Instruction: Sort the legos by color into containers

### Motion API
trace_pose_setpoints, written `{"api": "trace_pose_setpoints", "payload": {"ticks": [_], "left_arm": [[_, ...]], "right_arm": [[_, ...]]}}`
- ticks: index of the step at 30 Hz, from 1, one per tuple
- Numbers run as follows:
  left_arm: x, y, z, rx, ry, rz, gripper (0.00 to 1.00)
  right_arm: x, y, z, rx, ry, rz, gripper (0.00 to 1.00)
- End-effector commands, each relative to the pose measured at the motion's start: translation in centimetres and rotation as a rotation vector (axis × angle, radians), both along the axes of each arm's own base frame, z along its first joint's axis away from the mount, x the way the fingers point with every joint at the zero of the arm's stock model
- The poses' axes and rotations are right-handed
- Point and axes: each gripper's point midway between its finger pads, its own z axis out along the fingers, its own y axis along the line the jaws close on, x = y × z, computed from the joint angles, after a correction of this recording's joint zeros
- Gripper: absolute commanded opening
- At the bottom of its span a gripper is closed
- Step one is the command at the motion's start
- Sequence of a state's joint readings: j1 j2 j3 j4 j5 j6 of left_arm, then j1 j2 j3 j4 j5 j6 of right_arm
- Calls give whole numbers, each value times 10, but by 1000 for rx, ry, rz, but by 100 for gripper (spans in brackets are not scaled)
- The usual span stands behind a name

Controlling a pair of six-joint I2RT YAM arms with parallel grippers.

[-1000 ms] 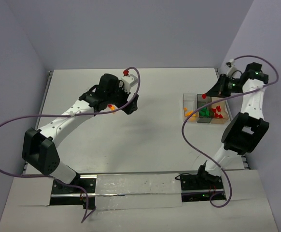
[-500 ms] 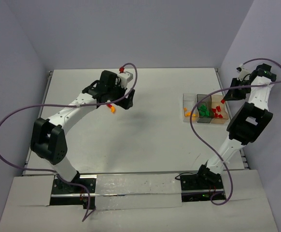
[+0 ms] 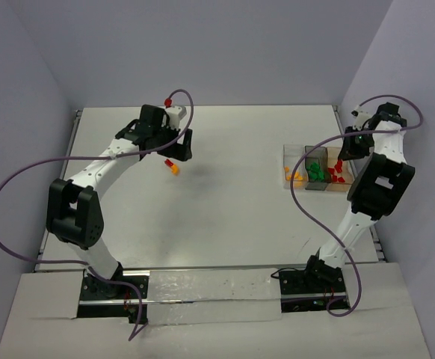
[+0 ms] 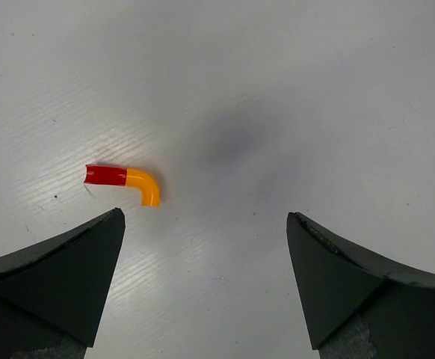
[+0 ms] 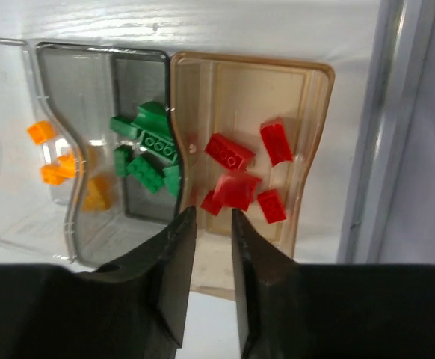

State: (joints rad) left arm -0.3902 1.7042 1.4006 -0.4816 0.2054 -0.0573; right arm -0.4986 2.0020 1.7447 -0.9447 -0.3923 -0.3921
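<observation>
**Left claw.** Your left claw is hanging over the worktop with its fingers standing wide apart and nothing between them. The work piece is lying flat ahead of the left finger, off the centre line and touching neither finger. It is a red brick joined end to end with a curved orange-yellow brick. In the overhead view the joined pair is sitting alone just beside the claw, well apart from the bins.

**Handling, as judged.** The pair is looking very light, rigid and smooth-faced, so it is likely to skid or flip under an off-centre squeeze. You are being advised to centre the claw first, then grip across the narrow width of the straight run near the joint. The curved end is offering poor faces. The two colours are bound for different bins, so the joint is needing separation.

**Right claw.** Your right claw is hovering over the containers with only a narrow gap between its fingers. A red brick is showing right at the tips. It is not pinched; the fingers are opening.

**Bins.** Red legos are lying in the tan bin, green legos in the middle one and orange legos in the clear end one.
</observation>
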Motion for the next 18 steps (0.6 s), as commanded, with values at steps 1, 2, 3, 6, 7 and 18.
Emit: {"api": "trace_pose_setpoints", "payload": {"ticks": [1, 2, 3, 6, 7, 18], "left_arm": [[8, 10, 10, -18, -6, 46, 99], [9, 15, 7, -12, -1, 60, 99], [10, 21, 5, 5, 1, 79, 99], [11, 34, 2, 27, 2, 101, 97], [10, 37, 1, 31, 2, 104, 96], [26, 70, -24, 115, 38, 185, 82]], "right_arm": [[12, -9, -3, -67, -28, -13, 40], [13, -7, -3, -71, -29, -8, 41], [13, -4, -1, -75, -31, -1, 42], [12, 4, 4, -73, -39, 16, 46], [12, 8, 8, -73, -47, 23, 47], [9, 115, 83, 24, -204, 189, 70]]}}
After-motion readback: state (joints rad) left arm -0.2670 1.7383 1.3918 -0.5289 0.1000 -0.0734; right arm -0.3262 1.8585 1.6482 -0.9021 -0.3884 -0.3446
